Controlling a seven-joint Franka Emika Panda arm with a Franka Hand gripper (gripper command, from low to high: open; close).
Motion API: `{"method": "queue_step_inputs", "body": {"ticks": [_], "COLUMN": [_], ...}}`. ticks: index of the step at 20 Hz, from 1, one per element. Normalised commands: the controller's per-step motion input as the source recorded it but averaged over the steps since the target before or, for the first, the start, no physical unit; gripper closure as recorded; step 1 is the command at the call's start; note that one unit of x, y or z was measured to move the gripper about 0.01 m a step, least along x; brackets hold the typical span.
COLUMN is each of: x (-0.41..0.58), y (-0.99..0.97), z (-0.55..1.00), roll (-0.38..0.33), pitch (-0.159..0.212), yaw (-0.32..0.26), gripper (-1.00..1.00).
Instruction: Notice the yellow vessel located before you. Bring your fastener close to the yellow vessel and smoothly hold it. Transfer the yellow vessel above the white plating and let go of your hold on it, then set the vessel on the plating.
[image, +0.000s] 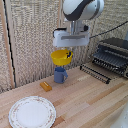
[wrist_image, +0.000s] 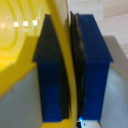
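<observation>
The yellow bowl (image: 61, 57) hangs in the air, tilted, above the blue mug (image: 60, 75). My gripper (image: 68, 53) is shut on the bowl's rim on the exterior view's right side of it. In the wrist view the two blue fingers (wrist_image: 49, 70) clamp the thin yellow rim (wrist_image: 69, 75) between them, and the bowl's inside (wrist_image: 17, 35) fills one side. The large white plate (image: 32, 112) with a faint patterned rim lies on the wooden table at the front, on the exterior view's left, well below and away from the bowl.
A small orange block (image: 46, 86) lies between the mug and the plate. A dark metal rack (image: 111, 57) stands at the back on the exterior view's right. A woven screen forms the back wall.
</observation>
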Motion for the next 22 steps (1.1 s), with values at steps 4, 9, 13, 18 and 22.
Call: {"method": "queue_step_inputs", "body": {"ticks": [4,9,13,18,22], "x": [0.034,0.025,0.000,-0.022,-0.009], "y": [1.00,0.98,0.80,0.42,0.30], "z": [-0.15,-0.38,-0.59,-0.55,-0.48], "roll": [0.000,-0.003,-0.051,-0.078,-0.051], "pitch": [-0.003,0.000,0.000,0.000,0.000], "yaw": [0.013,0.026,0.061,0.065,0.078], "gripper": [1.00,1.00,1.00,1.00,1.00]}}
